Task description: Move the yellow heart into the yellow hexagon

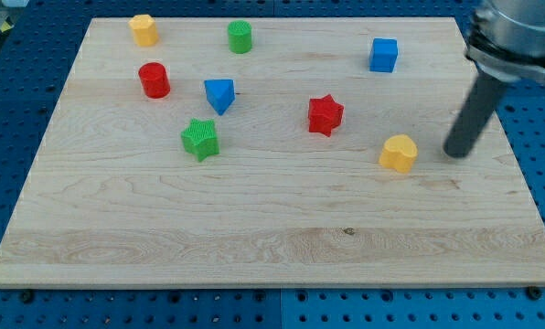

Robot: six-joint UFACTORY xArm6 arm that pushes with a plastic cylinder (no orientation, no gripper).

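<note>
The yellow heart lies on the wooden board at the view's right, a little below the middle. The yellow hexagon sits near the board's top left corner. My tip rests on the board just to the right of the yellow heart, a short gap apart from it. The dark rod rises from the tip toward the view's top right.
A green cylinder is at the top middle and a blue cube at the top right. A red cylinder, a blue triangle, a green star and a red star lie between the heart and the hexagon.
</note>
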